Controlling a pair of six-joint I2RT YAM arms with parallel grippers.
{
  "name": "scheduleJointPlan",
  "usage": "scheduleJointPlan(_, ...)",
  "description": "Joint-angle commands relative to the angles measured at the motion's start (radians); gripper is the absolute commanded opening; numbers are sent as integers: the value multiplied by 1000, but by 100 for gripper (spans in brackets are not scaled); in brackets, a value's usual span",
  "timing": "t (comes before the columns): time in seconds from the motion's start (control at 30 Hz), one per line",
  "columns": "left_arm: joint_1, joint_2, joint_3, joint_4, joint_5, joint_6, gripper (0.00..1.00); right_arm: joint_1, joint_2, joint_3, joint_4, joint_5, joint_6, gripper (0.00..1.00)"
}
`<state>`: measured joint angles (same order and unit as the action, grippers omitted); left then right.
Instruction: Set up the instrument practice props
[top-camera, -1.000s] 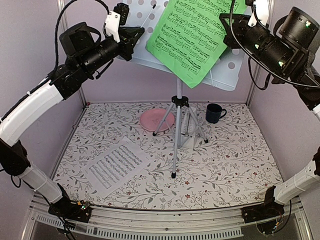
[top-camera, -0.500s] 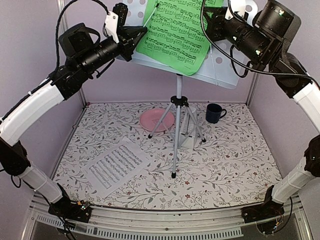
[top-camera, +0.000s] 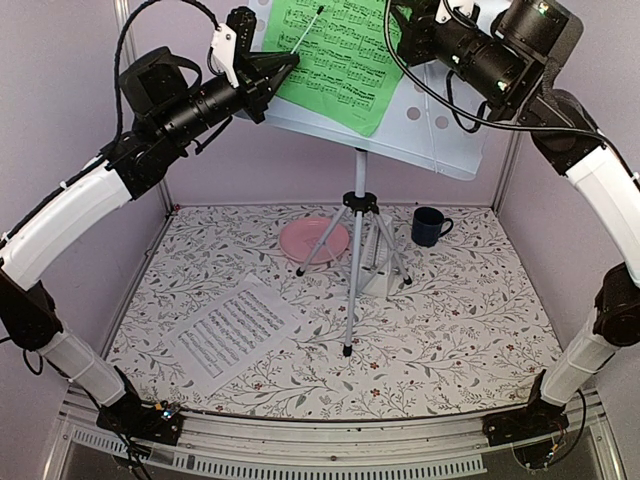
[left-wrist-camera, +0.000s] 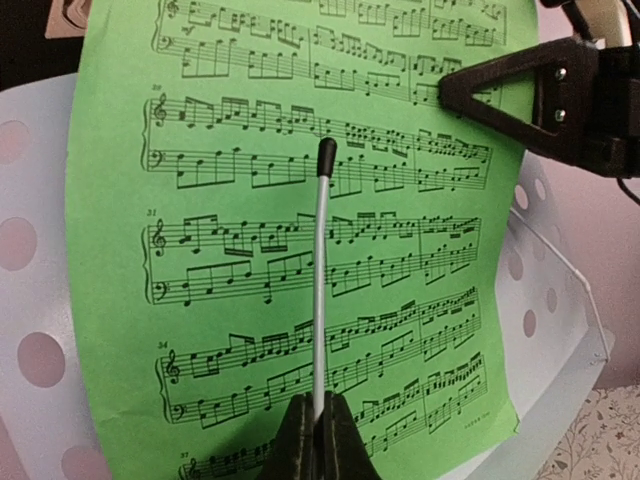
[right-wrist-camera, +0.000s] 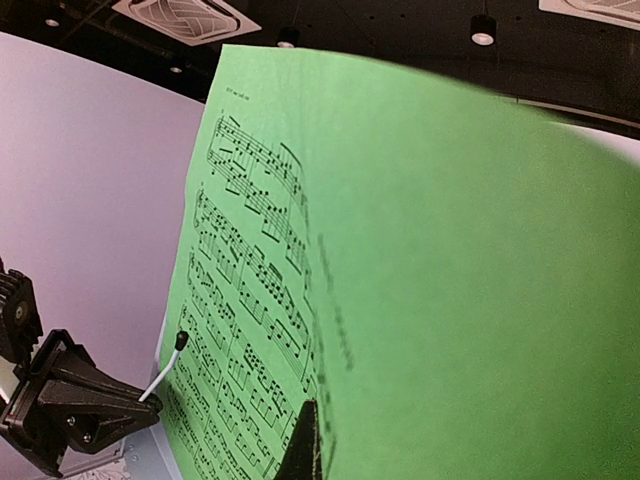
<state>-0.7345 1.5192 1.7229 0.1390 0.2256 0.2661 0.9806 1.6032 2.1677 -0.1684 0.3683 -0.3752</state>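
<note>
Both my tools are clamped, right tool (right-wrist-camera: 305, 432) on the green sheet (top-camera: 335, 55) laid against the stand (top-camera: 440, 135) over the table's (top-camera: 470, 310) far edge, left tool (left-wrist-camera: 318, 420) on a thin rod (left-wrist-camera: 319, 300); next I'd seat it squarely.

This looks like a robot test cell in a lab-like room. Plain lilac panels (top-camera: 300, 170) close in the bench (top-camera: 480, 330) at its back and both sides, and an aluminium rail (top-camera: 330, 440) runs along its near edge. High above the bench are ceiling vent grilles (right-wrist-camera: 185, 15) and spotlights (right-wrist-camera: 483, 28).
</note>
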Motion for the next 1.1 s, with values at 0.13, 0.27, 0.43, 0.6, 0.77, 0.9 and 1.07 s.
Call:
scheduleJointPlan(0.13,7,6,-3,65,50,13,0,-8,89,97,12,-76,-90,0)
scheduleJointPlan(0.27,9,9,-3,65,55,14,0,-8,109,109,13,-99,-121,0)
scheduleJointPlan(0.43,9,18,0,68,60,12,0,-9,125,119,35,-106,-162,0)
scheduleJointPlan(0.6,9,26,4,72,57,10,0,-9,137,121,59,-114,-190,0)
scheduleJointPlan(0.77,9,28,5,71,54,6,0,-9,151,121,69,-136,-226,0)
scheduleJointPlan(0.9,9,29,3,70,51,5,0,-9,158,122,76,-143,-254,0)
scheduleJointPlan(1.07,9,28,2,70,39,6,3,-9,168,121,73,-152,-255,0)
